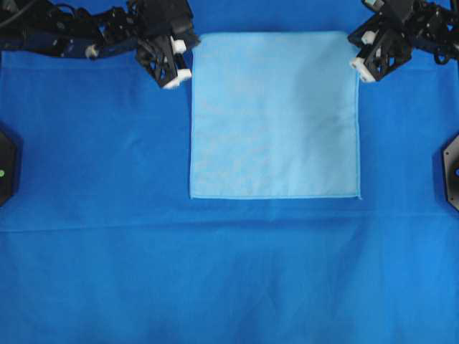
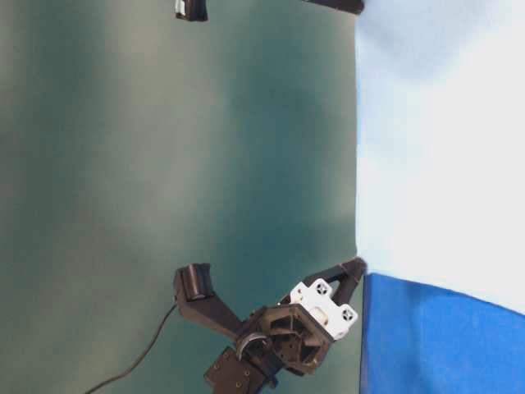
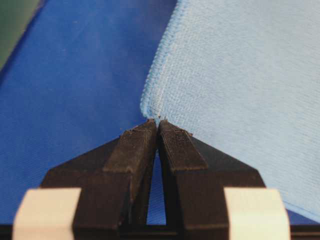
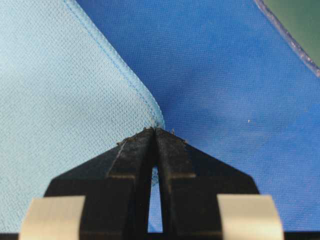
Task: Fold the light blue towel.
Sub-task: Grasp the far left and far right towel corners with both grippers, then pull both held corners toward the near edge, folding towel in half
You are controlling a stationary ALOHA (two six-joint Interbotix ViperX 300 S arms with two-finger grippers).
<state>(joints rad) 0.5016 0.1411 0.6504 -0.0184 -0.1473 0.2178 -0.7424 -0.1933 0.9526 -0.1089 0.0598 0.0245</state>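
Pale sky-blue square microfibre towel (image 1: pixel 275 115) lies partly on the royal-blue table cloth (image 1: pixel 93 215), its far edge held up, left gripper (image 3: pixel 158 122) and right gripper (image 4: pixel 154 130) each pinched closed on a far corner hem; such thin bites may slip when lifted, spoiling the fold.

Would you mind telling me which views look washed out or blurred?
Table-level view: the towel is overexposed, nearly white. Overhead view: soft overall, evenly lit. Both wrist views: cloth weave sharp, nearest parts of the jaws slightly blurred.

Blk arms, wht end effector (image 1: pixel 177 61) blocks.
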